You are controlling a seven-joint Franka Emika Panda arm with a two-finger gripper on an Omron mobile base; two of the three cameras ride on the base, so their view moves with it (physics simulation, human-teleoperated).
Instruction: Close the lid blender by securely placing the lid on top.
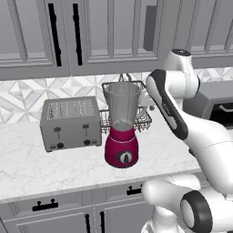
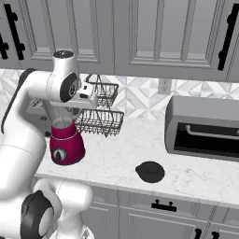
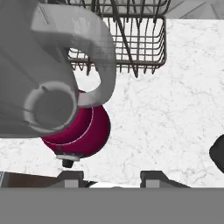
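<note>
Hand view: looking down into the open jar of the blender [image 3: 48, 87], handle curving toward the wire rack [image 3: 131, 39], magenta base below; fingertips [image 3: 70, 177] set apart with nothing between them, so gripper [image 3: 111, 179] spread and empty. Blender standing on the marble counter [image 1: 27, 168], just beside the toaster [image 1: 70, 123] and in front of the rack. Lid [image 2: 150, 172] (dark, round, judged to be the blender's) lying flat on the counter well to the right, near the oven [image 2: 205, 128]. Step in hand, by judgement: travel to the lid. Descend squarely over its centre, close on the raised knob, lift level, then seat it concentric with the jar rim. Right base view alone giving the whole lid; hand view catching merely a dark sliver at its right edge.
</note>
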